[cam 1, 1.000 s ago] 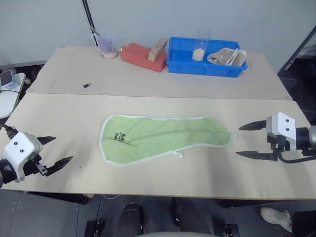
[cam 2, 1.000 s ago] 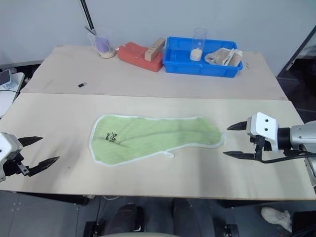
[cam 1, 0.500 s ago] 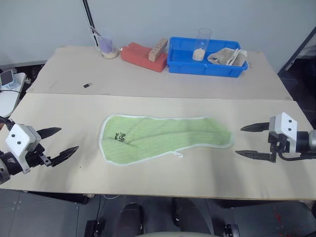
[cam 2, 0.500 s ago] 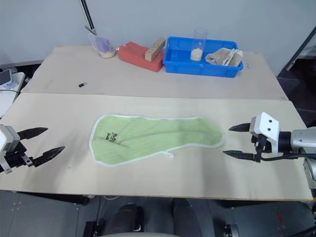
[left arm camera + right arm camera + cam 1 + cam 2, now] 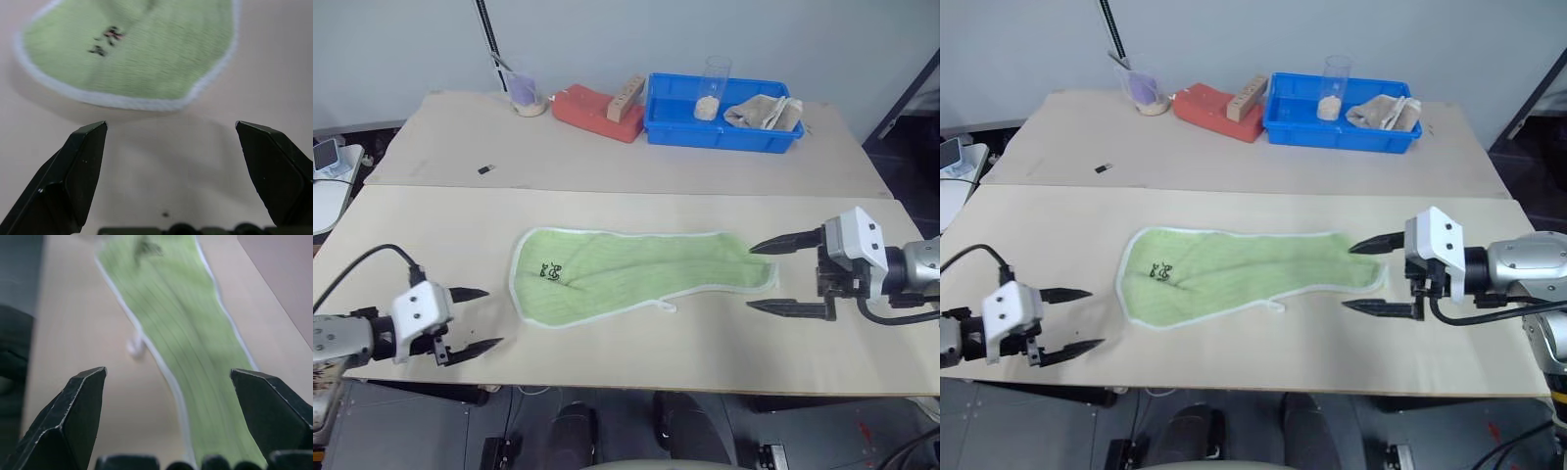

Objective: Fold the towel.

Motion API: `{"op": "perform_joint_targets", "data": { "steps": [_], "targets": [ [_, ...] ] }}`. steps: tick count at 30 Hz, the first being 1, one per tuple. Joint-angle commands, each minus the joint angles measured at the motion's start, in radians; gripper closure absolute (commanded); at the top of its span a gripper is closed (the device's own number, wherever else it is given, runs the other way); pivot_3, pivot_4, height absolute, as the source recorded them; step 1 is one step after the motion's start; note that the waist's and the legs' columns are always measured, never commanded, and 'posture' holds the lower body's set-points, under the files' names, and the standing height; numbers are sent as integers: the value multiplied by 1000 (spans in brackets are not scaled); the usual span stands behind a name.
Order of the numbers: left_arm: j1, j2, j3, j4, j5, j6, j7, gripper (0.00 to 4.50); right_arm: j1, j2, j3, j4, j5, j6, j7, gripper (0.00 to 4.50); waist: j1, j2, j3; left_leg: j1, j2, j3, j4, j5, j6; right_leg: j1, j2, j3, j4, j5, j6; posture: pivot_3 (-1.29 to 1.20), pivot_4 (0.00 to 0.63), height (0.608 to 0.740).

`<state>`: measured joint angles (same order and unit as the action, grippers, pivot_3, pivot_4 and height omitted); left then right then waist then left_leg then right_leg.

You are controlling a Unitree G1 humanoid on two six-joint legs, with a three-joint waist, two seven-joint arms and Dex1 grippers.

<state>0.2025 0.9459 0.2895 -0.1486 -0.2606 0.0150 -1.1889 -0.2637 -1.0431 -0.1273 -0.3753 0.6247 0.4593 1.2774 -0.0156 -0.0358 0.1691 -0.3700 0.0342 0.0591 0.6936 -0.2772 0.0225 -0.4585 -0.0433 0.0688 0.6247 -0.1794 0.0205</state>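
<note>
The towel point(image 5: 636, 274), lime-green with white edging, lies flat and long across the near table board, its dark printed mark point(image 5: 551, 270) near the left end and a white loop tag point(image 5: 666, 307) on the near edge. My left gripper point(image 5: 491, 318) is open, low over the table, a short way left of the towel's left end. In the left wrist view the towel point(image 5: 142, 54) lies just past the open fingers point(image 5: 83, 161). My right gripper point(image 5: 751, 277) is open, its fingertips straddling the towel's right end. The right wrist view looks along the towel point(image 5: 181, 323).
On the far board stand a blue bin point(image 5: 724, 137) holding a clear cup point(image 5: 713, 88) and a beige cloth point(image 5: 766, 112), a red block point(image 5: 592, 110) with a wooden piece point(image 5: 626, 98) on it, and a cup with purple contents point(image 5: 526, 90). A small dark object point(image 5: 485, 169) lies left of centre.
My left gripper has swung right and lower toward the towel's left end. My right gripper has moved left to the towel's right end. Both stay open; the towel has not moved.
</note>
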Motion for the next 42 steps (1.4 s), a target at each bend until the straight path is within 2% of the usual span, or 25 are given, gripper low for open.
{"op": "perform_joint_targets", "data": {
  "steps": [1,12,16,18,20,23,27,29,36,42],
  "targets": [
    [-47,-30,-82,-16,45,-66,23,0,-44,-11,6,-103,114,115,-7,28,4,0,0,0,0,0,0,0,0,0,0,0,0,0,0,0,150,714],
    [-192,-93,-236,133,114,-89,57,0,-109,8,34,-129,139,176,-34,28,3,0,0,-1,0,0,0,0,0,0,0,-1,-1,1,2,0,150,714],
    [-219,-113,-279,151,130,-82,65,1229,-118,11,35,-131,140,183,-38,0,6,2,-1,0,-1,0,1,0,0,2,0,0,0,1,2,0,150,714],
    [-231,-123,-295,163,140,-82,73,2139,-120,11,33,-135,143,186,-41,0,10,2,-1,0,-1,0,1,0,0,2,-1,0,-1,1,1,0,150,714],
    [-236,-126,-303,171,143,-83,74,3282,-119,10,32,-136,143,187,-41,0,10,2,-1,0,-1,0,1,0,0,2,-1,0,-1,1,1,0,150,714],
    [-234,-125,-310,178,137,-83,72,4484,-115,7,28,-135,140,184,-41,0,9,2,-1,0,-1,0,1,0,0,2,0,0,0,1,1,0,150,714],
    [-222,-111,-297,159,95,-57,50,4484,-95,-3,16,-124,118,170,-40,0,6,2,-1,0,0,0,1,0,0,2,0,0,0,1,1,0,150,714],
    [-214,-89,-273,118,43,-3,19,4484,-68,-23,16,-94,54,119,-27,0,4,2,-1,0,0,0,1,0,0,2,0,0,0,1,1,0,150,714],
    [-228,1,-175,-21,-150,240,-36,4484,1,-69,128,173,-345,-279,-22,0,-3,1,0,-1,0,0,1,0,0,0,0,-1,-1,0,1,0,150,714],
    [-278,11,-122,-48,-229,365,-19,4484,-48,-20,214,391,-499,-488,-26,0,-6,1,0,0,0,0,0,0,0,0,1,0,0,0,1,0,150,714]
  ]
}}
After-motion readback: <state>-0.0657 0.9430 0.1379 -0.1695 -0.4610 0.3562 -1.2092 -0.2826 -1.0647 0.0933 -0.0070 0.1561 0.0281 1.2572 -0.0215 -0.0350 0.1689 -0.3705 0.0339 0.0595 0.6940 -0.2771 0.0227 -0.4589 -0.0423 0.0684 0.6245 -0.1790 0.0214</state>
